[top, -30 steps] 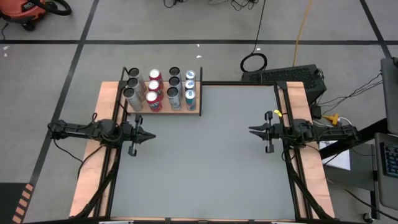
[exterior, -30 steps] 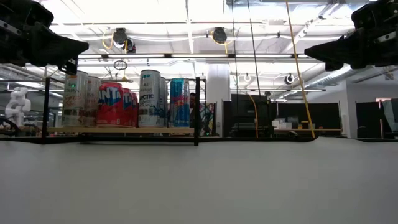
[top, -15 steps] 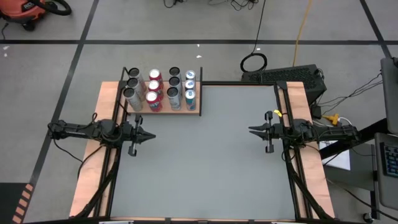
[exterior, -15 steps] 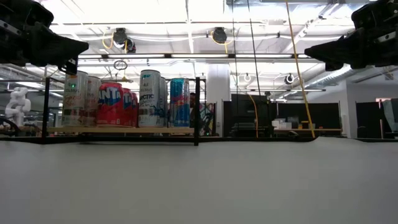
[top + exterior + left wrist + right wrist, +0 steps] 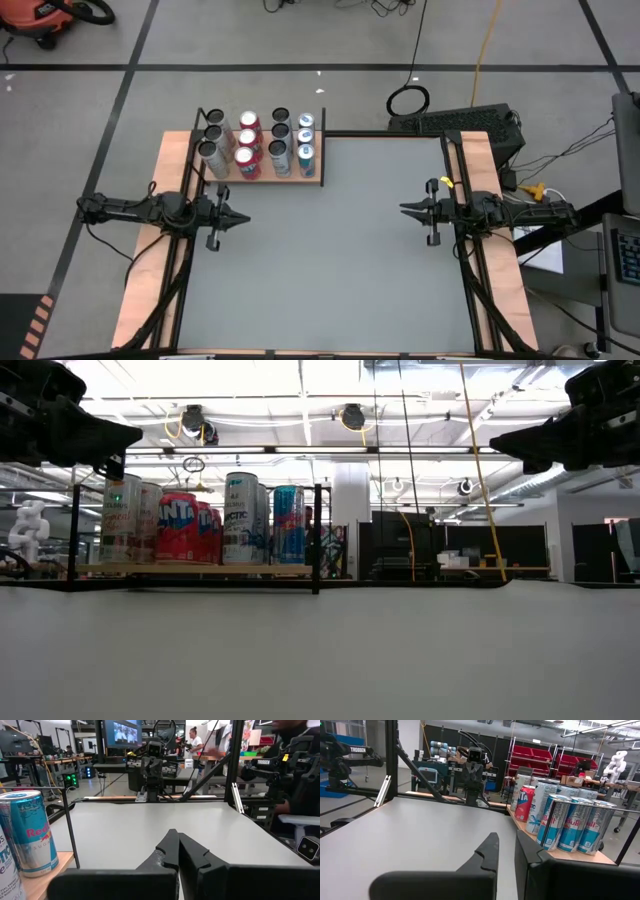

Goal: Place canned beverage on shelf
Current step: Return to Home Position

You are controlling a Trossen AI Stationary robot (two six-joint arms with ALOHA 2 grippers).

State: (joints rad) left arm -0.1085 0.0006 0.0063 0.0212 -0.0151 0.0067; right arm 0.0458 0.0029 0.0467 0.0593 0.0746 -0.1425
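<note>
Nothing has moved: your cans (image 5: 258,146) stand on the shelf (image 5: 270,181) at the far-left corner of the tabletop (image 5: 330,270), left gripper (image 5: 245,217) pinched together and right gripper (image 5: 404,208) shut, both empty at the side edges, so the job looks done.

Note right gripper (image 5: 505,834) over grey desk (image 5: 410,830), fingers shut. Find shelf (image 5: 592,856) beside it, carrying three blue cans (image 5: 577,822) in a row, red can (image 5: 525,802) and pale cans (image 5: 546,802) behind. See left arm (image 5: 474,770) across desk.
</note>
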